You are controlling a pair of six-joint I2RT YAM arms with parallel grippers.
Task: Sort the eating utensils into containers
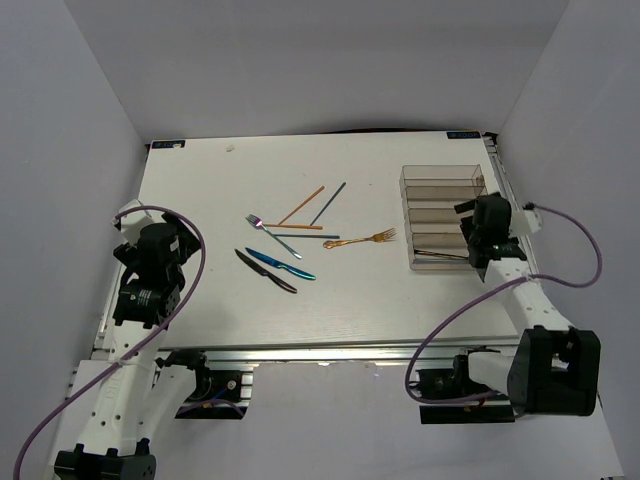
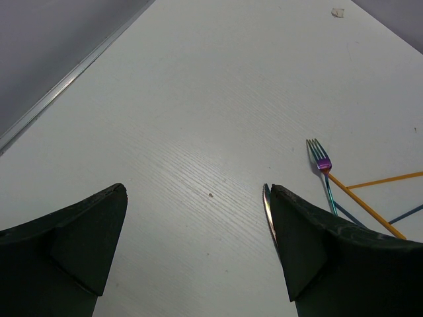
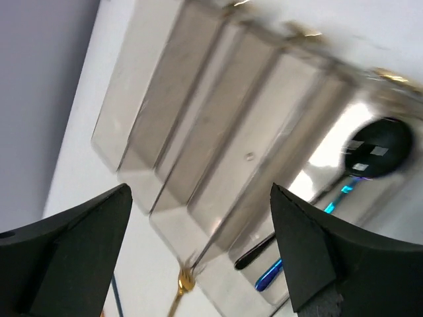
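White walls box in a pale desk (image 1: pixel 200 200) that carries loose utensils at its middle and a clear tray (image 1: pixel 440 170) of four compartments near its right edge. The right gripper (image 3: pixel 199 191) hangs over the tray's right end, jaws spread wide with nothing between them. That stance suits dropping a piece lengthwise into a slot. Below it, in the compartment nearest the arms, lie a dark spoon (image 3: pixel 380 146) and a blue-handled piece (image 3: pixel 271 276). The other three compartments appear bare.

The left gripper (image 2: pixel 198 191) hovers over the desk's left part, also spread and empty. The tip of the dark knife (image 2: pixel 266 208) shows just beside its right finger, so the left arm seems placed to take the pieces on its own side.

Unsorted on the desk are the gold fork (image 1: pixel 362 240), the iridescent fork (image 1: pixel 270 232), the blue knife (image 1: pixel 282 264), the orange chopsticks (image 1: pixel 300 206) and the dark chopsticks (image 1: pixel 328 203). The gold fork lies nearest the tray, which makes it a likely pick for the right arm. The chopsticks lie close together, so lifting one could shift its neighbour.
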